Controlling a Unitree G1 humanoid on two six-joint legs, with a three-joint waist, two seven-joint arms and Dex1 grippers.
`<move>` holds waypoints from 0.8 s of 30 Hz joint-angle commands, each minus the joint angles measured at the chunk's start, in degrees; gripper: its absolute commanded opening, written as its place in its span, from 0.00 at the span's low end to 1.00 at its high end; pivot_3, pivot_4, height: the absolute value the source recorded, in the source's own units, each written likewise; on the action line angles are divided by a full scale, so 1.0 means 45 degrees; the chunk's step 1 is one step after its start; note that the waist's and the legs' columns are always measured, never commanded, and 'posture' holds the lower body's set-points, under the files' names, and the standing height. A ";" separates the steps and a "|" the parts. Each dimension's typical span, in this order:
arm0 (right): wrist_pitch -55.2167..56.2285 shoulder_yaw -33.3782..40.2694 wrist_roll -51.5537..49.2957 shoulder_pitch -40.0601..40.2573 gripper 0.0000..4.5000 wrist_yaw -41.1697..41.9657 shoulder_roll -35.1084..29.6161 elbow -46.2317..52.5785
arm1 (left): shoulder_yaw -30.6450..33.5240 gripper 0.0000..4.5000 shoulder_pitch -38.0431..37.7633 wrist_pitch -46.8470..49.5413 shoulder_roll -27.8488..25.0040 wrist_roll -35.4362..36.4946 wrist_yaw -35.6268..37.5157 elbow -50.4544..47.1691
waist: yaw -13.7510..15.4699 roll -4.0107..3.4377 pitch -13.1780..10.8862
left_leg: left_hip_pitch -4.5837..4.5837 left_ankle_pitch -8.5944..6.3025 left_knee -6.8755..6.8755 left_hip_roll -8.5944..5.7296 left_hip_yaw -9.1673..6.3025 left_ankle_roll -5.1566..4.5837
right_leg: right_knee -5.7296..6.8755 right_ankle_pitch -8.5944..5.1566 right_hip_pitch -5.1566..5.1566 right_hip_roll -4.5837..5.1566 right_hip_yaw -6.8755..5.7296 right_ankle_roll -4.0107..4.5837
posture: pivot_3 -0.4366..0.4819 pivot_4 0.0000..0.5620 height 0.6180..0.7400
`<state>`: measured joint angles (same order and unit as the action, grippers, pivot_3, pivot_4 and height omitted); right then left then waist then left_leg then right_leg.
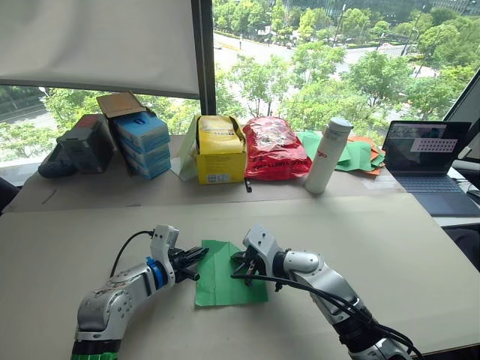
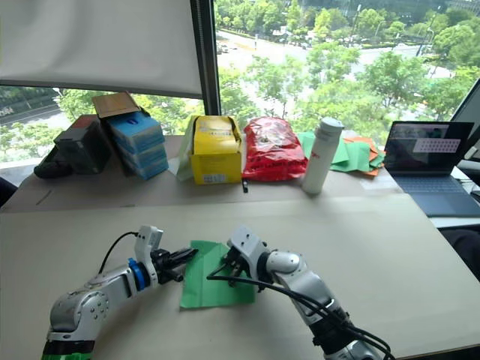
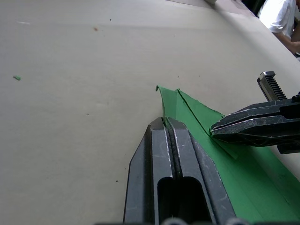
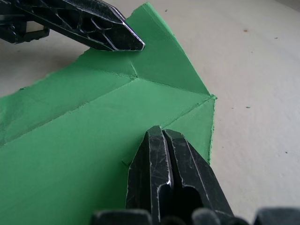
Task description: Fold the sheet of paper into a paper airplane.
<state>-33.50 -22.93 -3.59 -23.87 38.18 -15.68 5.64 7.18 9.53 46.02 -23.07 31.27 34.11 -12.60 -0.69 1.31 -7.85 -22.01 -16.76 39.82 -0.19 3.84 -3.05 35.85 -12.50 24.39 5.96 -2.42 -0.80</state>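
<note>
The sheet of paper (image 1: 225, 289) is bright green and lies on the tan table (image 1: 390, 240) between my two arms, with creases and folded flaps at its far end. My left gripper (image 1: 201, 253) is shut, and its tip rests on the sheet's far left edge, where a corner (image 3: 158, 89) curls up. Shut too, my right gripper (image 1: 241, 264) presses its tip (image 4: 161, 133) down on the paper near a folded corner at the right side. In the right wrist view the left gripper's fingertips (image 4: 133, 43) touch the paper's top surface.
Along the back by the window stand a stack of blue boxes (image 1: 142, 142), a yellow box (image 1: 220, 150), a red bag (image 1: 274, 148), a white bottle (image 1: 328, 156), a pile of green and orange papers (image 1: 358, 154) and a laptop (image 1: 431, 157). A person (image 3: 279, 18) is beyond the table.
</note>
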 commanded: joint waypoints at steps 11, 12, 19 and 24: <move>-0.0624 0.1724 -0.0908 -0.0292 0.00 -0.0995 0.1242 0.0009 | -0.3568 0.00 -0.0035 -0.7654 -0.2535 -0.5188 0.2048 0.0284 | -0.0014 -0.0015 -0.0008 | -0.0074 0.0003 -0.0018 0.0000 0.0005 0.0012 | 0.0009 -0.0001 0.0102 0.0024 0.0003 0.0014 | 0.48 0.27 1.00; -0.0602 0.1714 -0.0896 -0.0298 0.00 -0.1017 0.1245 -0.0010 | -0.3677 0.00 -0.0049 -0.7980 -0.2568 -0.5353 0.2134 0.0411 | -0.0014 -0.0015 -0.0008 | -0.0082 0.0004 -0.0018 0.0000 0.0006 0.0013 | 0.0012 -0.0001 0.0113 0.0024 0.0004 0.0014 | 0.48 0.27 1.00; -0.0064 0.1518 -0.0694 -0.0363 0.00 -0.1394 0.1484 -0.0351 | -0.4863 0.00 -0.0143 -1.0471 -0.3089 -0.7384 0.2458 0.1523 | -0.0014 -0.0019 -0.0010 | -0.0110 0.0005 -0.0014 0.0000 0.0022 0.0008 | 0.0027 0.0000 0.0143 0.0020 0.0002 0.0015 | 0.48 0.27 1.00; 0.0348 0.1454 -0.0475 -0.0564 0.00 -0.1628 0.1578 -0.0692 | -0.4850 0.00 -0.0106 -1.0802 -0.2984 -0.7654 0.2494 0.1788 | -0.0014 -0.0019 -0.0010 | -0.0108 0.0001 -0.0011 0.0001 0.0023 -0.0001 | 0.0033 0.0000 0.0140 0.0012 -0.0003 0.0014 | 0.48 0.27 1.00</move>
<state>-34.22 -16.77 -5.80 -24.85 31.28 -8.84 1.83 -13.68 9.16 -2.21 -36.39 -2.19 44.62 -5.32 -0.76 1.22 -7.90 -22.50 -16.75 39.78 -0.19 3.96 -3.07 36.00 -12.50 25.01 6.00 -2.45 -0.74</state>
